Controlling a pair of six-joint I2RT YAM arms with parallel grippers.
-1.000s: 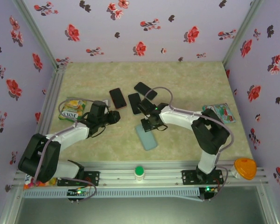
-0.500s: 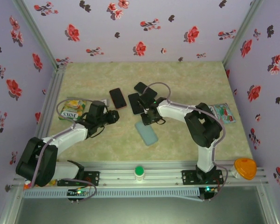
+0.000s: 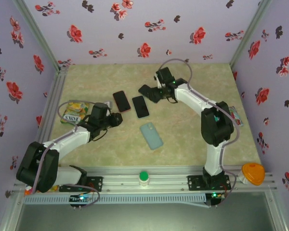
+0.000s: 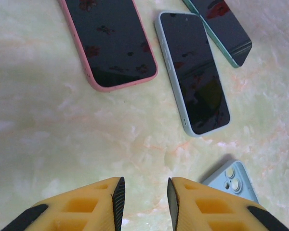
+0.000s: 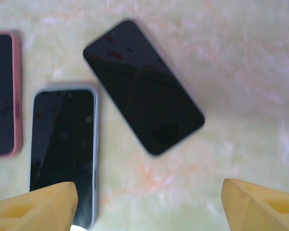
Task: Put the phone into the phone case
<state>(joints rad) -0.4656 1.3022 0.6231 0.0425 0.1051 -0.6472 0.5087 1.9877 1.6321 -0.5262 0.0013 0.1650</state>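
Right wrist view is showing the right gripper (image 5: 149, 195) hanging with fingers spread wide above the black phone (image 5: 142, 113), which is lying flat on the table (image 5: 245, 67). The left gripper (image 4: 144, 199) is showing a narrow gap and holding nothing. The light blue phone case (image 3: 151, 135) is lying apart, nearer the arms.

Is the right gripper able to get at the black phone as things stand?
Probably yes: the right gripper hangs open over the black phone, which lies flat and uncovered; the blue-cased phone crowds one corner.

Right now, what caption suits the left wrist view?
Left jaws, slightly apart, over pink phone, blue phone, green phone.
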